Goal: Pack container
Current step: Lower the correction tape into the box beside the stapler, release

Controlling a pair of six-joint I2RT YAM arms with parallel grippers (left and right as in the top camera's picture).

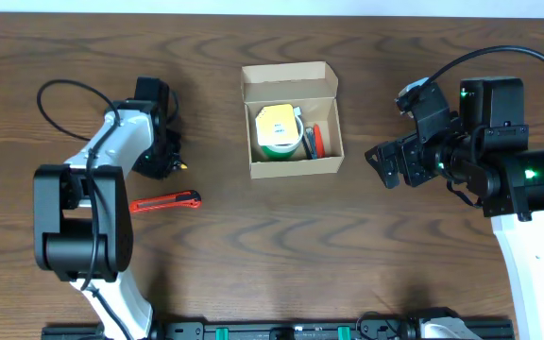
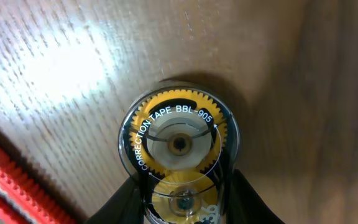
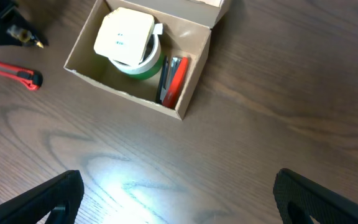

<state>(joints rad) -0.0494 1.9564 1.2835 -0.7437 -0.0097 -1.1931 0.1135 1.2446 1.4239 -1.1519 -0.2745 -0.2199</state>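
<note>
The container [image 1: 295,168] is an open tan cardboard box at the table's middle, its flap lid folded back. It holds a green tape roll [image 1: 280,144] with a white-and-yellow item on top, and a red-and-black tool [image 1: 315,140]. It also shows in the right wrist view [image 3: 123,93]. My left gripper [image 1: 166,161] is far left of the box, shut on a clear correction tape with yellow gears [image 2: 178,146], its fingers [image 2: 182,208] pressing both sides. My right gripper [image 1: 385,168] is right of the box, open and empty, over bare wood [image 3: 179,199].
A red utility knife [image 1: 164,201] lies on the table just below my left gripper; it also shows in the left wrist view [image 2: 5,183] and the right wrist view [image 3: 11,71]. Black cables run from both arms.
</note>
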